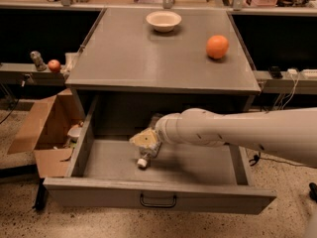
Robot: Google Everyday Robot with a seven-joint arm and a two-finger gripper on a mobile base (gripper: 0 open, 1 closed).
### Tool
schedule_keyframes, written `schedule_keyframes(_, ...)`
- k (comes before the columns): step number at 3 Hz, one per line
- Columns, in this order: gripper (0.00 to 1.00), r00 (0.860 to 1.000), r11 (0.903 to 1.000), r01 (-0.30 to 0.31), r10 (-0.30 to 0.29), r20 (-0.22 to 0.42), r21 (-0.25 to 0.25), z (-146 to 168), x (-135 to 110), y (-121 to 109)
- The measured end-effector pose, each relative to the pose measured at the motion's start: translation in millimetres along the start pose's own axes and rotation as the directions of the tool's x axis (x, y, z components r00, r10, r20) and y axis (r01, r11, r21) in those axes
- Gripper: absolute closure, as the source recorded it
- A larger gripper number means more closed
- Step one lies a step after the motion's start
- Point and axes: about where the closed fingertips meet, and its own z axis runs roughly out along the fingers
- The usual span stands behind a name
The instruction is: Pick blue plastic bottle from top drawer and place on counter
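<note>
The top drawer stands pulled open below the counter. The blue plastic bottle lies on its side on the drawer floor, its white cap pointing toward the drawer front. My gripper is inside the drawer, reaching in from the right, directly over the bottle's body and hiding most of it. Only the cap end of the bottle shows below the gripper.
A white bowl and an orange sit on the counter. An open cardboard box stands on the floor left of the drawer. A side shelf at left holds a small red fruit. My arm spans the drawer's right half.
</note>
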Motion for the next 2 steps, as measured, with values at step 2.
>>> schedule_keyframes(2, 0.0, 0.995, 0.9906, -0.083, 0.089, -0.054, 0.109, 16.1, 17.5, -22.3)
